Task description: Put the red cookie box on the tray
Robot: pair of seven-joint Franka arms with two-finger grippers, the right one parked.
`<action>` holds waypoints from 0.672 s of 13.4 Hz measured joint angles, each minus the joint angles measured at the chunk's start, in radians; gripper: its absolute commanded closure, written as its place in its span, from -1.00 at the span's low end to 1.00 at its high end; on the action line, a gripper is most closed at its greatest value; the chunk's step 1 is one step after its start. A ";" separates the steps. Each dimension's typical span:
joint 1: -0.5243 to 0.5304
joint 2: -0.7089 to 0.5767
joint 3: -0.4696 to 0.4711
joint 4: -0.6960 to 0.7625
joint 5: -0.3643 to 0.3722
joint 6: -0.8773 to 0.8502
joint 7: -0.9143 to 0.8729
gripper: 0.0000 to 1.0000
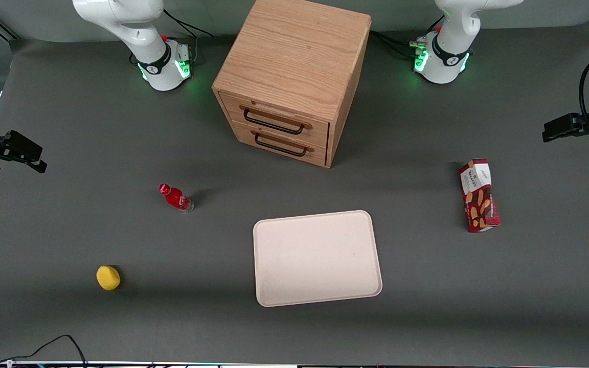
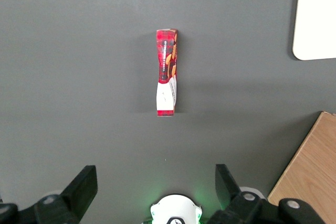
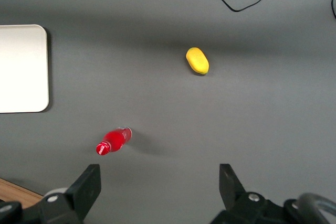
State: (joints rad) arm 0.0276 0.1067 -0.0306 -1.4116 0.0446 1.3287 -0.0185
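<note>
The opening step is in hand — the reach. The hand point(image 2: 156, 190) hangs high at the working arm's edge of the counter point(image 1: 69, 327), fingers spread and holding nothing. The red cookie box point(image 1: 479, 196) stands on its narrow side near that edge, well apart from the tray point(image 1: 317, 301) — bare, mid-counter. Next it likely must descend and straddle the box's slim faces. The white label's print is unreadable.

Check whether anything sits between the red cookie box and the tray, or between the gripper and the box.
Nothing visible does. Bare table separates the red cookie box from the tray, and the open gripper hovers above the table, apart from the box, with nothing between them.
</note>
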 measured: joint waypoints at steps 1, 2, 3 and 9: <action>0.000 0.004 -0.003 0.001 -0.002 -0.001 0.000 -1.00; -0.001 0.008 -0.006 0.001 -0.002 -0.003 0.000 -1.00; -0.001 0.011 -0.009 0.001 -0.002 -0.006 0.000 -1.00; 0.004 0.078 0.001 -0.196 -0.002 0.210 0.045 -1.00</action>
State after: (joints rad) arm 0.0321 0.1843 -0.0297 -1.6076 0.0430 1.5389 0.0265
